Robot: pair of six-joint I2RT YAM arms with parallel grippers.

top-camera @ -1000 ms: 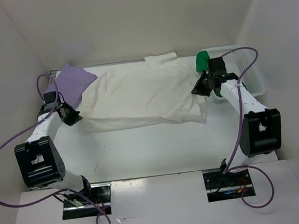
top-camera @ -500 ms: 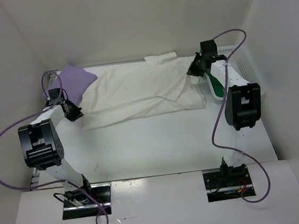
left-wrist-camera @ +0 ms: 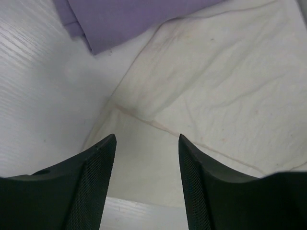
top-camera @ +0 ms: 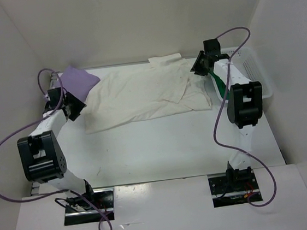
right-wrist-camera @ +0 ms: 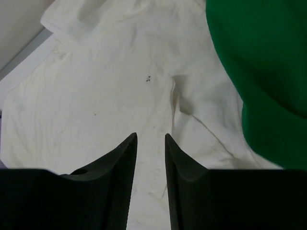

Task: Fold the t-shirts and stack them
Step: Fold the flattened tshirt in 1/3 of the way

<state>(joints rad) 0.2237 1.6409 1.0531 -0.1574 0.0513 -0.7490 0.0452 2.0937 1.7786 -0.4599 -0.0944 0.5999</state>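
The white t-shirt (top-camera: 146, 94) lies at the back of the table, its front part doubled back over itself. The lavender t-shirt (top-camera: 76, 82) sits at its left end. Only a sliver of the green t-shirt (top-camera: 220, 84) shows behind the right arm. My left gripper (top-camera: 78, 107) hovers over the white shirt's left edge (left-wrist-camera: 225, 96). Its jaws (left-wrist-camera: 147, 139) are open with nothing between them, and lavender cloth (left-wrist-camera: 124, 19) lies beyond. My right gripper (top-camera: 197, 69) is over the shirt's right end (right-wrist-camera: 105, 86). Its jaws (right-wrist-camera: 151, 136) are open and empty, with green cloth (right-wrist-camera: 264, 62) to the right.
A white mesh basket (top-camera: 260, 73) stands at the right wall behind the right arm. White walls close in the table on the left, back and right. Purple cables loop off both arms.
Both grippers carried the white shirt's front edge toward the back, folding it over, then opened and let go. Both arms now reach further back.
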